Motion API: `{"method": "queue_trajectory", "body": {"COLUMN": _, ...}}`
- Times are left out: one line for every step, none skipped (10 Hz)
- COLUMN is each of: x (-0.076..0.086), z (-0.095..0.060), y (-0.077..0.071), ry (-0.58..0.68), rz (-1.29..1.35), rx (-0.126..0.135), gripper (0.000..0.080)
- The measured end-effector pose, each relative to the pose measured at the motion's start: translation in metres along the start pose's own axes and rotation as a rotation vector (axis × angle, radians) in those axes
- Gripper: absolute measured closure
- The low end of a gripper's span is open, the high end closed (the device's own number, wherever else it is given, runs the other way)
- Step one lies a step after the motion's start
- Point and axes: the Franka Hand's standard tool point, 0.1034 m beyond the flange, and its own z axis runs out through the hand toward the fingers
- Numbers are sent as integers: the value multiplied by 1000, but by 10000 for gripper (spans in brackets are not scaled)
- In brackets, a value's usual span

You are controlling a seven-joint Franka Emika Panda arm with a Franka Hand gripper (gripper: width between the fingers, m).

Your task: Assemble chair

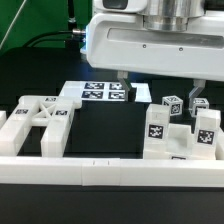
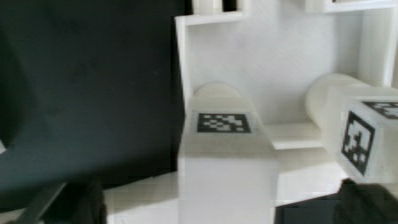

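The chair's white tagged parts lie in two groups. A two-legged frame sits on the exterior view's left. Posts and blocks (image 1: 180, 128) stand on its right. My gripper (image 1: 158, 85) hangs open just above and behind the right group, holding nothing. In the wrist view a white post with a tag (image 2: 222, 125) runs between my dark fingertips (image 2: 71, 205), with a gap on each side. A second tagged block (image 2: 365, 130) lies beside it. My gripper (image 2: 222, 208) is open there too.
The marker board (image 1: 105, 92) lies flat at the back middle of the black table. A long plain white rail (image 1: 110, 172) runs along the front, with a shorter rail end (image 1: 8, 130) on the exterior view's left. The arm's white body (image 1: 150, 40) fills the top.
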Motion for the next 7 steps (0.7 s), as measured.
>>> {"method": "queue_trajectory", "body": {"x": -17, "z": 0, "y": 3, "ry": 24, "rz": -18, "rx": 10, "gripper": 150}}
{"method": "queue_trajectory", "body": {"x": -35, "z": 5, "y": 9, "ry": 39, "rz": -21, "rx": 15, "gripper": 150}}
{"method": "queue_trajectory", "body": {"x": -39, "z": 7, "y": 11, "ry": 19, "rz": -19, "rx": 10, "gripper": 150}}
{"method": "queue_trajectory", "body": {"x": -36, "z": 6, "y": 10, "ry": 25, "rz": -20, "rx": 11, "gripper": 150}}
{"method": "queue_trajectory", "body": {"x": -37, "z": 7, "y": 10, "ry": 23, "rz": -20, "rx": 10, "gripper": 150}}
{"method": "queue_trajectory", "body": {"x": -37, "z": 7, "y": 10, "ry": 23, "rz": -20, "rx": 10, "gripper": 150}}
{"method": "queue_trajectory", "body": {"x": -37, "z": 8, "y": 10, "ry": 23, "rz": -21, "rx": 9, "gripper": 150}}
